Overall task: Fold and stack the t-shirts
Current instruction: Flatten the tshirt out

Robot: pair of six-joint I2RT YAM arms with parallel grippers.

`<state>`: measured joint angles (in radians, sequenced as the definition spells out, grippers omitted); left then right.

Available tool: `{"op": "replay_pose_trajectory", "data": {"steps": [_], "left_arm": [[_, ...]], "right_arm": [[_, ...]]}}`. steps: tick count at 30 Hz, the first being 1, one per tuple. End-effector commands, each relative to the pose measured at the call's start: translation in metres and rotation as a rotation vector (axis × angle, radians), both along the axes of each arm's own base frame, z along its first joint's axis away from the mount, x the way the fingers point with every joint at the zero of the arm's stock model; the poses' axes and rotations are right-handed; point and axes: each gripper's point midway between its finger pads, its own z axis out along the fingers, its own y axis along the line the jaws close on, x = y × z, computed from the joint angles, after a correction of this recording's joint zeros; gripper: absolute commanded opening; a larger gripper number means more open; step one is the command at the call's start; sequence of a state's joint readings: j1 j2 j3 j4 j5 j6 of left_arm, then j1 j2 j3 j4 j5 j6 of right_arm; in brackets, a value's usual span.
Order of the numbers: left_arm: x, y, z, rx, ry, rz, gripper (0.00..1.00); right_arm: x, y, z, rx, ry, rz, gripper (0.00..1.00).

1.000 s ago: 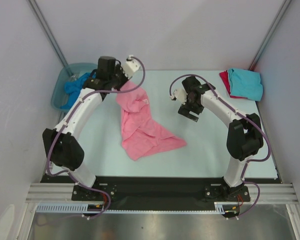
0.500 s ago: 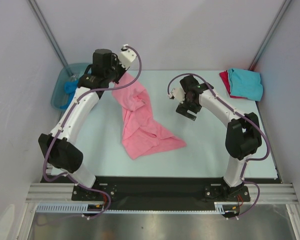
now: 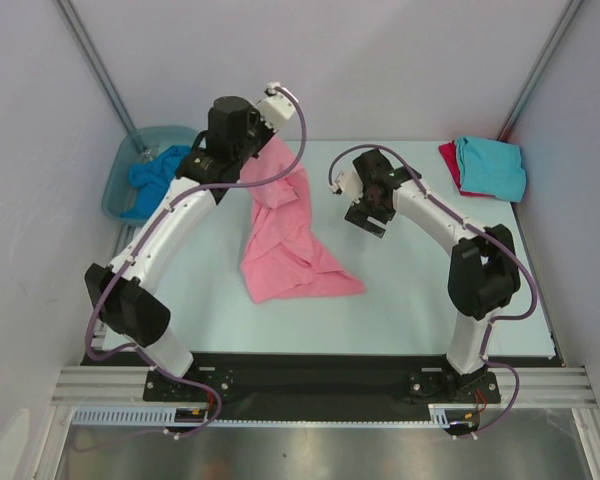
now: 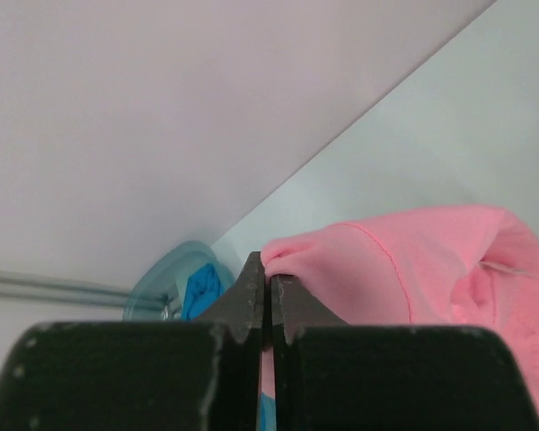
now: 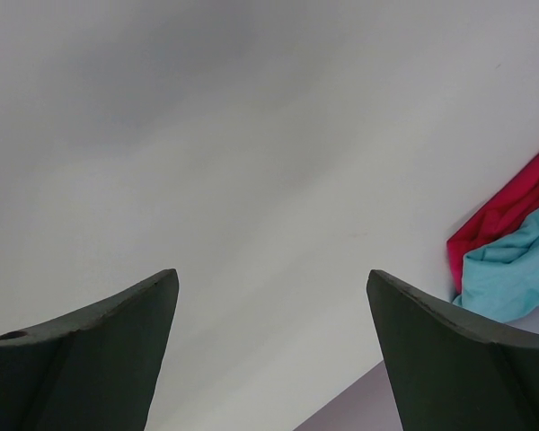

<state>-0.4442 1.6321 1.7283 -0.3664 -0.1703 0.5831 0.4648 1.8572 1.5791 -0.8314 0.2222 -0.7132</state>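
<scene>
The left jaws pinch an edge of the pink t-shirt (image 3: 285,250), held high so it drapes down to the desk (image 3: 420,300) and unfurls. The right jaws gape wide and empty nearby, probably awaiting another corner.

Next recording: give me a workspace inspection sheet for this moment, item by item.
Surface: pale green tabletop, no spills seen.
Job's things: large light pink cloth t-shirt lifted by one edge, lower part on the tabletop; turquoise cloth t-shirt folded on red cloth t-shirt, far right corner; bright blue cloth t-shirt in the tub.
Clutter: translucent grey-blue plastic tub, far left.
Grippers: left gripper shut on the pink t-shirt; right gripper open, empty.
Cables: purple cables loop along both arms.
Surroundings: grey walls, metal corner poles.
</scene>
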Motion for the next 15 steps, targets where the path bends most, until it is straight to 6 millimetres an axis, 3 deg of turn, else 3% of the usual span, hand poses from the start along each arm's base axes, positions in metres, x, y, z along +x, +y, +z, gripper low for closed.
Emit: {"op": "replay_pose_trajectory", "data": {"steps": [1,5,7,8,9,11,12,15], "left_arm": [[-0.017,-0.049,0.066,-0.053,-0.199,-0.157,0.0],[-0.04,-0.109,0.077,-0.089,-0.242,-0.361,0.0],[-0.044,-0.133,0.077,-0.112,-0.234,-0.432,0.0],[-0.055,-0.15,0.087,-0.139,-0.245,-0.496,0.0],[-0.059,-0.159,0.088,-0.166,-0.234,-0.531,0.0],[-0.072,-0.18,0.09,-0.201,-0.217,-0.623,0.0],[-0.076,-0.185,0.088,-0.215,-0.202,-0.648,0.0],[-0.09,-0.203,0.074,-0.233,-0.142,-0.736,0.0]], "right_arm": [[0.017,0.005,0.013,0.006,-0.077,-0.018,0.93],[0.03,-0.008,0.017,-0.033,-0.148,-0.079,0.93],[0.041,-0.023,0.024,-0.053,-0.208,-0.138,0.94],[0.044,-0.032,0.023,-0.065,-0.225,-0.171,0.94],[0.05,-0.054,0.028,-0.099,-0.262,-0.245,0.95],[0.062,-0.076,0.037,-0.116,-0.342,-0.332,0.96],[0.065,-0.108,0.042,-0.153,-0.373,-0.423,0.97],[0.075,-0.16,0.06,-0.183,-0.469,-0.587,0.97]]}}
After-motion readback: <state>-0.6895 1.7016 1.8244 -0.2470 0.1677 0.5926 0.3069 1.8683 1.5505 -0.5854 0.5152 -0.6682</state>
